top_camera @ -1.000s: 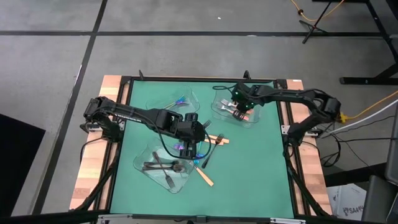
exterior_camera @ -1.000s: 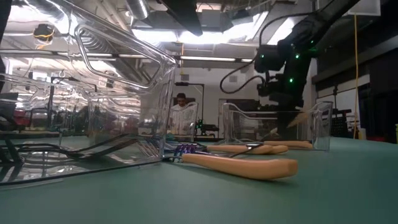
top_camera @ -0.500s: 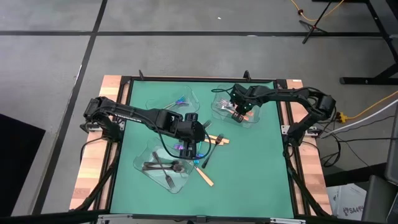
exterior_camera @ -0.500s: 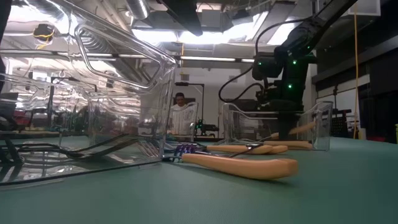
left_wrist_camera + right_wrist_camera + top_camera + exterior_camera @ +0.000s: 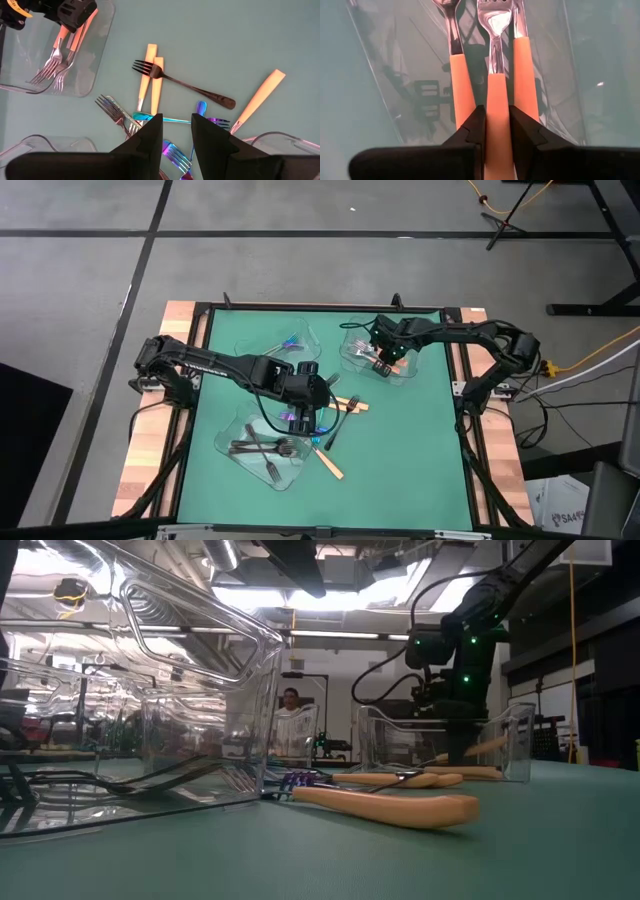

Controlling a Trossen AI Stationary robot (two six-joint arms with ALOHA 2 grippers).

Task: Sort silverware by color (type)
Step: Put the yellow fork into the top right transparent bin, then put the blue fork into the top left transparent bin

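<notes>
Already partly sorted, the silverware lies in three clear trays plus a loose cluster on the green mat. The right gripper (image 5: 496, 131) is closed narrowly on an orange-handled fork (image 5: 496, 85), holding it over the right tray (image 5: 408, 366), with two more orange-handled pieces (image 5: 461, 80) lying just beside its fingers inside that tray; this fork looks about to be set down but not yet released.

Directly under and ahead of the left gripper (image 5: 176, 132) sits what is left: a dark fork (image 5: 185, 87) lying across two orange-handled utensils (image 5: 150, 75), a further orange handle (image 5: 257, 97) well off to one side, a silver fork (image 5: 115, 110) and a few iridescent blue-purple pieces (image 5: 172, 150) right at its fingertips. The left gripper hovers over this cluster with its fingers parted and nothing between them.

Near the left gripper, the front tray (image 5: 232, 432) holds several dark forks (image 5: 262, 446), and the far tray (image 5: 310, 340) holds at least one iridescent piece (image 5: 287, 342).

By this reading roughly half is done. Several orange, iridescent and dark items remain to be moved.
</notes>
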